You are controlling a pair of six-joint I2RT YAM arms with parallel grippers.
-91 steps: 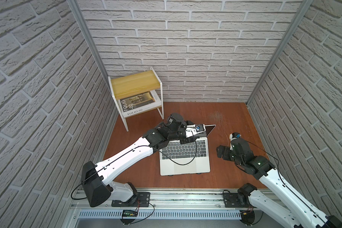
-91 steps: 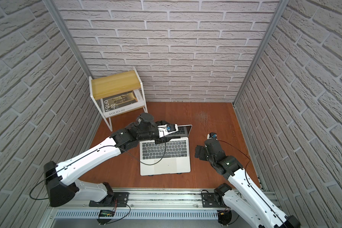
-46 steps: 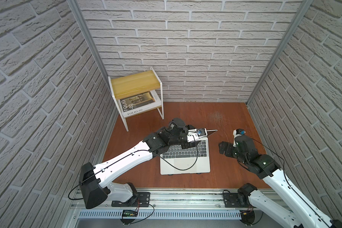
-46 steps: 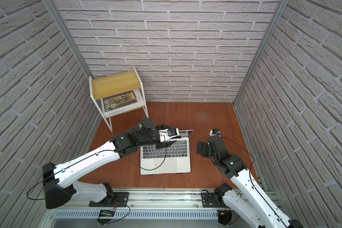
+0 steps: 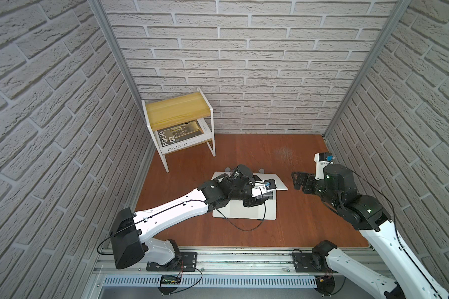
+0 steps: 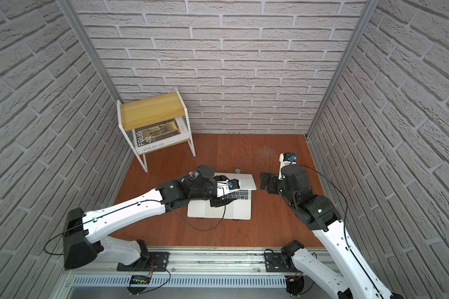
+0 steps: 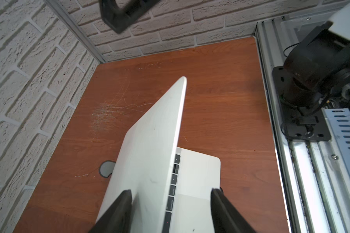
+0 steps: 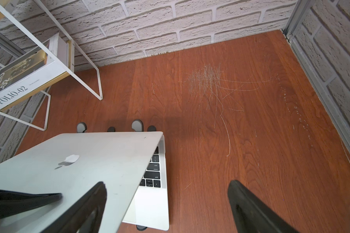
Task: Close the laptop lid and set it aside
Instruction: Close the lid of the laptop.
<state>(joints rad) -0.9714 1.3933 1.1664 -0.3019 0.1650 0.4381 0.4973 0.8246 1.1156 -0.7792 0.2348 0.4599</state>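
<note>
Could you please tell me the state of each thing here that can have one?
laptop lid: partly lowered over the keyboard, not shut.
left gripper: open, straddling the lid's edge.
right gripper: open, empty, beside the laptop.
FOLIO-02 book: closed, lying flat in the rack.

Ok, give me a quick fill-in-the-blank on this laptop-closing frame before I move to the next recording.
1. The left gripper straddles the edge of the laptop lid, which is only ____ closed.
2. The right gripper stands open beside the laptop, holding ____.
3. The FOLIO-02 book lies on the white rack's ____ shelf.
4. The shiny logo on the lid's outside is an ____.
Missing words: partly; nothing; lower; apple.
</note>
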